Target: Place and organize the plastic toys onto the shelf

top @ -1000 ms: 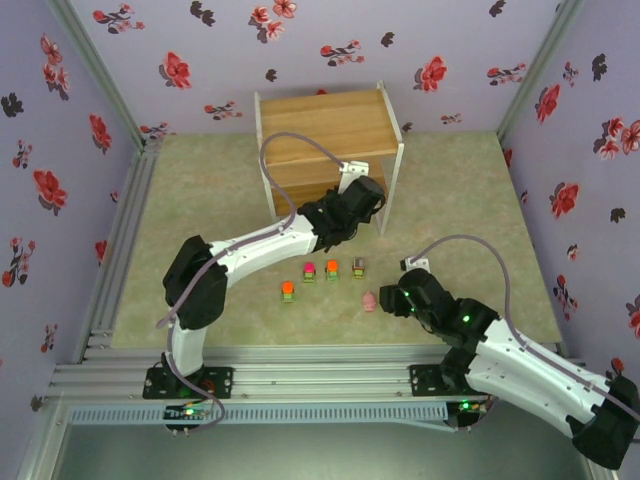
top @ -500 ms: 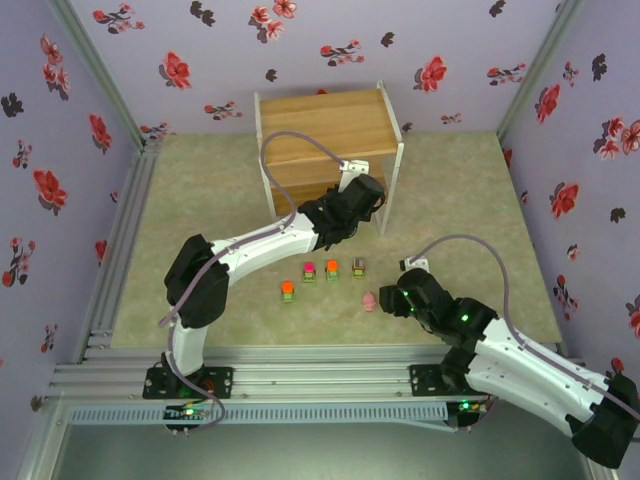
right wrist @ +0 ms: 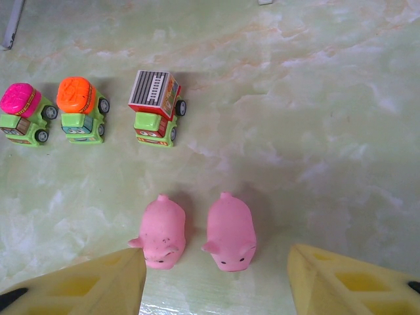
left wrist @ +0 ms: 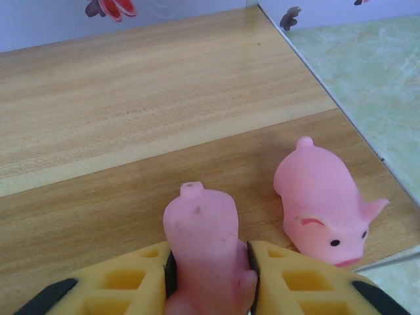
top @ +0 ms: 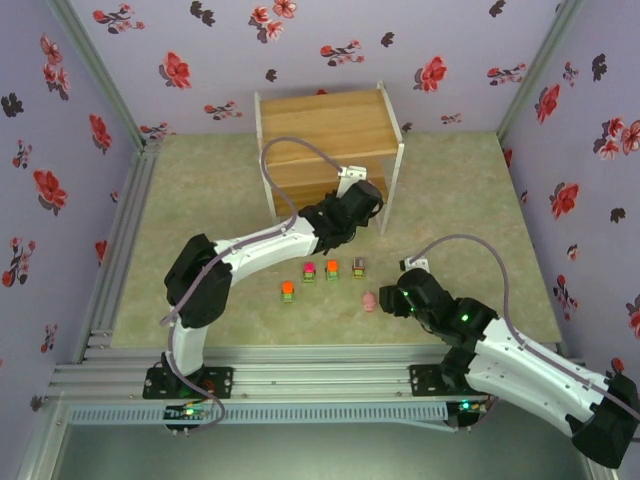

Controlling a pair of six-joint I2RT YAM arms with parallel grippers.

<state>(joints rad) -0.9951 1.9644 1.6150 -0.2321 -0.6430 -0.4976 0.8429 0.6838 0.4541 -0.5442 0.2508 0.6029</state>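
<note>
- Holding pink pig (left wrist: 200, 230) clamped in my left gripper (left wrist: 210, 279), over the shelf (left wrist: 98, 131) board, just beside neighbour pig (left wrist: 325, 197).
- Set it down flat and parallel without nudging the neighbour, then release.
- My right gripper (right wrist: 216, 282) hangs open over two table pigs (right wrist: 162, 231).

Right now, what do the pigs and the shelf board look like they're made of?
Pigs: likely soft rubber or vinyl; smooth matte pink skin, rounded moulded forms, painted eyes. Shelf board: wood or wood-look laminate; straight brown grain, faint sheen; which, I can't tell.
</note>
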